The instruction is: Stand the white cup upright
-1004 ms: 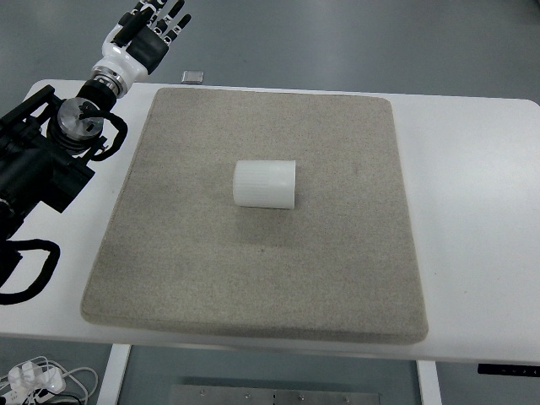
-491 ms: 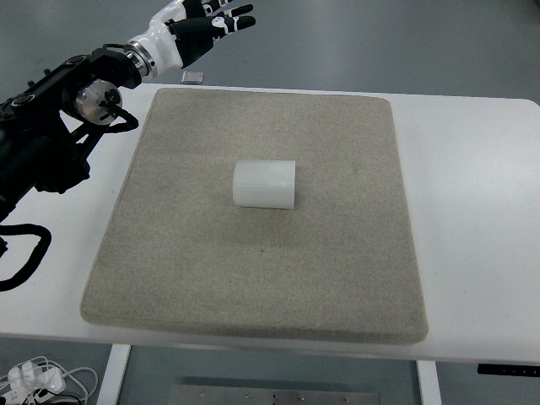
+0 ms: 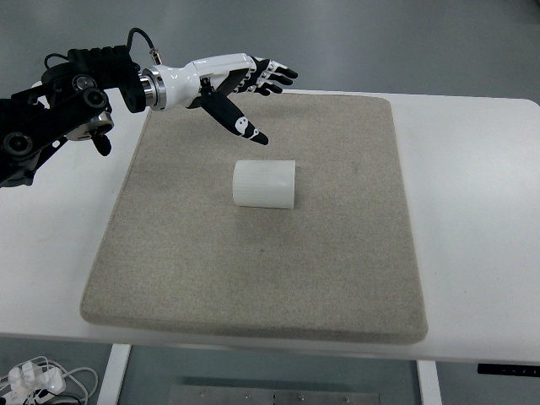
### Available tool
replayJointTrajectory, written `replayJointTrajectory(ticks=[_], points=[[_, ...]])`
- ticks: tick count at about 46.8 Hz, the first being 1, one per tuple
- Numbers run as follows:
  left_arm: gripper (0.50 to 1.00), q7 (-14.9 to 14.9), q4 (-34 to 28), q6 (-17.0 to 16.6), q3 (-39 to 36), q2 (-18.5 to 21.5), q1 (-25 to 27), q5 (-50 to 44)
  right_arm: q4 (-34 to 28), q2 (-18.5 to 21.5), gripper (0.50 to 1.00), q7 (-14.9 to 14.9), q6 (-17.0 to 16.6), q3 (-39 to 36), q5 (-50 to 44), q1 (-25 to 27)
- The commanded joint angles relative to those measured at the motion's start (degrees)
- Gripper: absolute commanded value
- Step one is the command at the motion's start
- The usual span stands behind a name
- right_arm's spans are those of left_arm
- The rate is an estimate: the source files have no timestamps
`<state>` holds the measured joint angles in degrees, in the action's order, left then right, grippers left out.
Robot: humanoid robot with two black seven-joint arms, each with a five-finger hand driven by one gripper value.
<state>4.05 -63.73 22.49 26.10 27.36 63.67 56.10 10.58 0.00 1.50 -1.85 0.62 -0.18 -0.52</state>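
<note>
A white ribbed cup (image 3: pixel 264 184) lies on its side in the middle of the grey mat (image 3: pixel 169 253), its axis running left to right. My left hand (image 3: pixel 249 93) reaches in from the upper left and hovers above the mat's far part, behind and a little left of the cup. Its fingers are spread open, the thumb pointing down toward the cup, and it holds nothing. A clear gap separates the hand from the cup. The right arm does not show.
The mat covers most of the white table (image 3: pixel 472 211). Bare table strips run along both sides. White cables (image 3: pixel 38 377) lie on the floor below the table's near left corner.
My left arm has swung from the far left corner rightward and nearer, bringing the open hand out over the mat toward the cup. The cup has not moved.
</note>
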Motion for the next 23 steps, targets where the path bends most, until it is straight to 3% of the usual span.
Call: replayJointTrajectory(ticks=[1,6,18,23], points=[[0.988,-0.54,-4.37,0.01,-1.67,1.82,0.05,6.11,-0.04,0.0,0.952,0.08,0.0,0.0,0.0,-0.01],[0.988,-3.61,-6.84,0.01,-1.76,2.35,0.05,10.69,0.05,0.0,0.952,-0.01,0.0,0.0,0.0,-0.01],[0.99,-11.78,-7.46,0.71,-2.11,0.42,0.49,10.96,0.05,0.0,0.952,-0.01,0.0,0.0,0.0,-0.01],[0.99,-12.75,-6.76,0.62,-3.6,-0.37,0.84,10.87,0.05,0.0,0.952,-0.01,0.0,0.0,0.0,-0.01]])
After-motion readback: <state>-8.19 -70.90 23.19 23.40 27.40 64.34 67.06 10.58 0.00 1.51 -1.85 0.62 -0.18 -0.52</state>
